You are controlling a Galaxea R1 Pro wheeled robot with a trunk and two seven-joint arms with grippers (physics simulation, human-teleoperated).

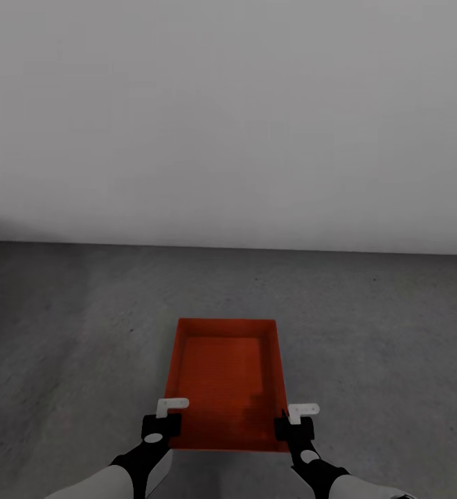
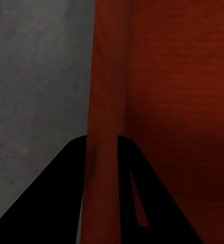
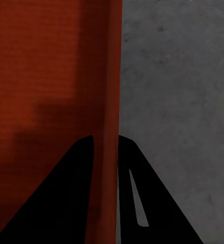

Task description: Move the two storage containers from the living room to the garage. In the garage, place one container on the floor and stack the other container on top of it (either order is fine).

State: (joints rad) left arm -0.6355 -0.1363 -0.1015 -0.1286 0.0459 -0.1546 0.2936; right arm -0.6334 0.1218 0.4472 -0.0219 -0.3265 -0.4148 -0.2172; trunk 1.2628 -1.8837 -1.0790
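**Now both grippers clamp one red-orange box over the concrete**

Nearest to me, the two dark arms reach forward from the bottom of the head view. The left gripper (image 1: 165,424) sits on the near left corner of the storage container (image 1: 225,381), and the right gripper (image 1: 292,423) sits on the near right corner. Each one straddles a thin side wall, one finger inside the box and one outside. In the left wrist view the left gripper's black fingers (image 2: 61,198) press against the upright red wall (image 2: 108,101) from both sides, closed tight on it. The right wrist view shows the same: the right gripper's fingers (image 3: 152,203) pinch the right wall (image 3: 109,91), with grey floor (image 3: 178,101) on the outer side and the box's inside on the other.

Beyond the grippers the container stretches away, open-topped, its ribbed bottom bare. Whether it rests on the floor (image 1: 83,333) or hangs just above it, I cannot tell.

Farther off, the rough dark grey concrete runs to a plain light grey wall (image 1: 228,118) across the back.
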